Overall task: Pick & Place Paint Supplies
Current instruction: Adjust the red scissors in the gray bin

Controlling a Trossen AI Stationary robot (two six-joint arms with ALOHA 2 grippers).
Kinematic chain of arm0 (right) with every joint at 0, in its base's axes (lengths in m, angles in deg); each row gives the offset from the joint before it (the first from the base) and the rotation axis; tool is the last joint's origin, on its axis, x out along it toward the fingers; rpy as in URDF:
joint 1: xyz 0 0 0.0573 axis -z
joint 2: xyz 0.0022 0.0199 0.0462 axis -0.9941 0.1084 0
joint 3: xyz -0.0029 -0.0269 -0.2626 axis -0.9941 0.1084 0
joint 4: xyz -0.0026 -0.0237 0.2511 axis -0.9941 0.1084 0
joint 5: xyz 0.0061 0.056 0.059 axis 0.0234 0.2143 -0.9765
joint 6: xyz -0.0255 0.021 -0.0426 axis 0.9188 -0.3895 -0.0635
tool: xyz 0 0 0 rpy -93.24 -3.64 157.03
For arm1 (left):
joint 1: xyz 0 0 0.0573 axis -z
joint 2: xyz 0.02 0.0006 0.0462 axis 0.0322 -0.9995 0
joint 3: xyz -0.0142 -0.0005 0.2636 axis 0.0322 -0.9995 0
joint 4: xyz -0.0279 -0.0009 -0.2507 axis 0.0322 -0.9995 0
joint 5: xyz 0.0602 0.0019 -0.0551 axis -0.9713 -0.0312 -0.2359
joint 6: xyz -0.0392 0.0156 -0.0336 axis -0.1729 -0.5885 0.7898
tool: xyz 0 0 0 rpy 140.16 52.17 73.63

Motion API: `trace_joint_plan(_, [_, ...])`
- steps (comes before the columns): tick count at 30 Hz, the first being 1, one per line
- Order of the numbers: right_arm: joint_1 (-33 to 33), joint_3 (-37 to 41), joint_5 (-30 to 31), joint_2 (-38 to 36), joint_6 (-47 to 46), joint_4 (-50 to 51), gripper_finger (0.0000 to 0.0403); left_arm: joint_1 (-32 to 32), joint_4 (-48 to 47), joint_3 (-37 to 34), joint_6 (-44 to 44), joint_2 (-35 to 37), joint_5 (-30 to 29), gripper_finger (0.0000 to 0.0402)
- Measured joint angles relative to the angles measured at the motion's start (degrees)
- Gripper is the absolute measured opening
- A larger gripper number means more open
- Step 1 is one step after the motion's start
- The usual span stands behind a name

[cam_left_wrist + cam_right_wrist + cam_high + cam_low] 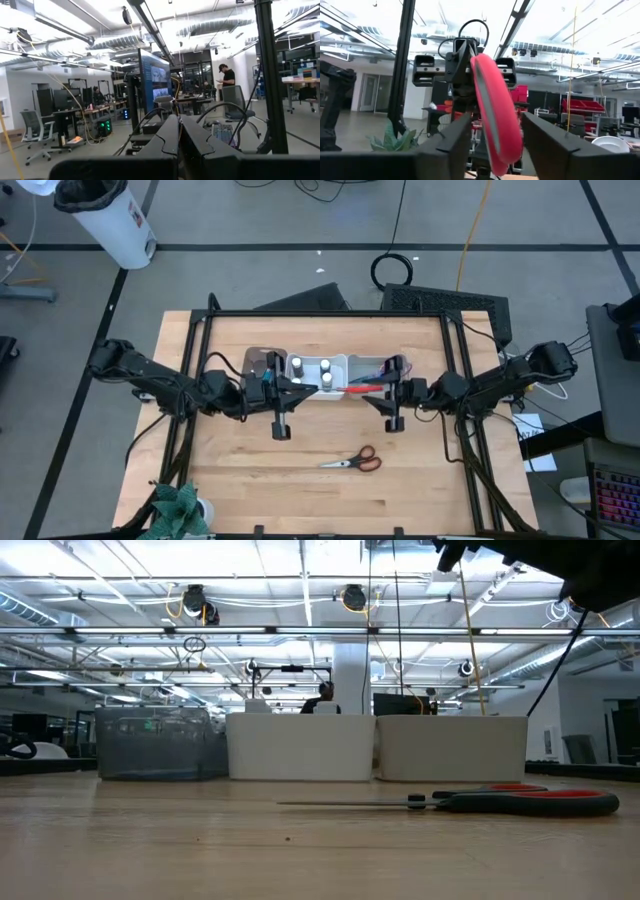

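Both claws, left (pixel 283 402) and right (pixel 392 395), are crowding above the bins (pixel 318 372); one pair of scissors (pixel 353 461) is lying on the open near tabletop (pixel 300 485).

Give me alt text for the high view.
Seen from above, both arms meet over the bins at the table's far middle; the left gripper holds red scissors toward the right gripper. A second pair of scissors lies on the bare wood nearer the front.

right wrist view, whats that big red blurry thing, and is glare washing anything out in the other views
Right wrist view: the red scissors handle sits too close to the lens, so it is soft-edged, between the right gripper fingers. Low view: ceiling lights blow out the top, while the scissors on the table stay sharp. Left wrist view: bright ceiling glare.
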Motion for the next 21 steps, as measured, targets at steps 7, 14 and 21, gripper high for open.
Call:
trace_joint_plan(7, [0.0, 0.0, -3.2, 0.0, 0.5, 0.4, 0.0051, 0.0, -0.3, 0.0, 0.2, 0.0, 0.2, 0.0001])
trace_joint_plan(14, [-0.1, 0.0, -5.7, -0.2, -1.5, 0.7, 0.0023, 0.0, -1.4, 0.0, 0.7, 0.0, 0.1, 0.0001])
trace_joint_plan(21, [-0.1, 0.0, -5.0, -7.2, -8.0, 10.0, 0.0019, 0.0, -5.7, 0.1, 2.1, 0.1, -2.6, 0.0001])
